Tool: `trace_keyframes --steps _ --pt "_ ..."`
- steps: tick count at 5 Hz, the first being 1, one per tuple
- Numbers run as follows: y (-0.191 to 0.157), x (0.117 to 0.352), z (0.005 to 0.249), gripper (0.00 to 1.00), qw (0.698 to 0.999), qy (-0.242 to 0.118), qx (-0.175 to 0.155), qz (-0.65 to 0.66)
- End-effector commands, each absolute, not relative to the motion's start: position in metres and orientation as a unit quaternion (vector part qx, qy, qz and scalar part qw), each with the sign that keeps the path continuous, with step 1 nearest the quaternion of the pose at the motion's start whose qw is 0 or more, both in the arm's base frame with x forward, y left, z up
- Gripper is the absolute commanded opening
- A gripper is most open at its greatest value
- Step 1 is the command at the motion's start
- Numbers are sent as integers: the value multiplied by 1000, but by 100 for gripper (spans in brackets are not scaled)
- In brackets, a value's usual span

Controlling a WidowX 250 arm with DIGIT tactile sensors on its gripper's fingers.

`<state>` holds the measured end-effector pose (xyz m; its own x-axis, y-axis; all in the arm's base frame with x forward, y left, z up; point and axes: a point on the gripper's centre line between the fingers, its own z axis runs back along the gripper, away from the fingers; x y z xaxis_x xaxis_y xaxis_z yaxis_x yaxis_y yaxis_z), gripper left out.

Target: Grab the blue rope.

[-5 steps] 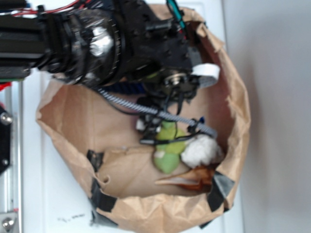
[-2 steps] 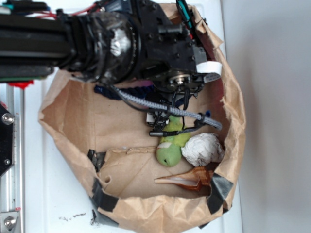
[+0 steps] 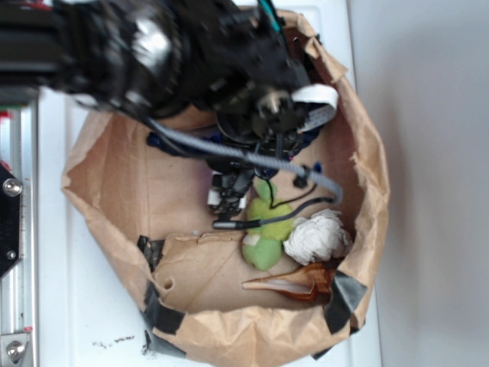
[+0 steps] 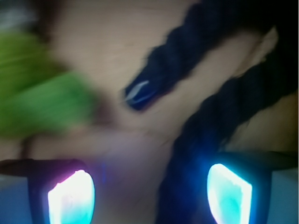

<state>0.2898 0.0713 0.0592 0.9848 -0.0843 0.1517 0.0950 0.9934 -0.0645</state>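
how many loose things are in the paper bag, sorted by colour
Blue: 1, the blue rope
Green: 1, plush toy
White: 1, crumpled wad
Brown: 1, pointed shell-like piece
Total: 4 visible; the arm hides part of the bag floor.

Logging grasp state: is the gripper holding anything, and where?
Nothing held. The gripper is open above the blue rope, one strand beside its right finger.
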Motion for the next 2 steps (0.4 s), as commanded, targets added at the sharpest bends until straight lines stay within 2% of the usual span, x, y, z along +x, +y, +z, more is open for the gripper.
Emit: trace_keyframes --steps 1,2 --pt "93 276 86 100 990 -131 -11 -56" --pt "96 272 72 100 990 -129 -3 -64"
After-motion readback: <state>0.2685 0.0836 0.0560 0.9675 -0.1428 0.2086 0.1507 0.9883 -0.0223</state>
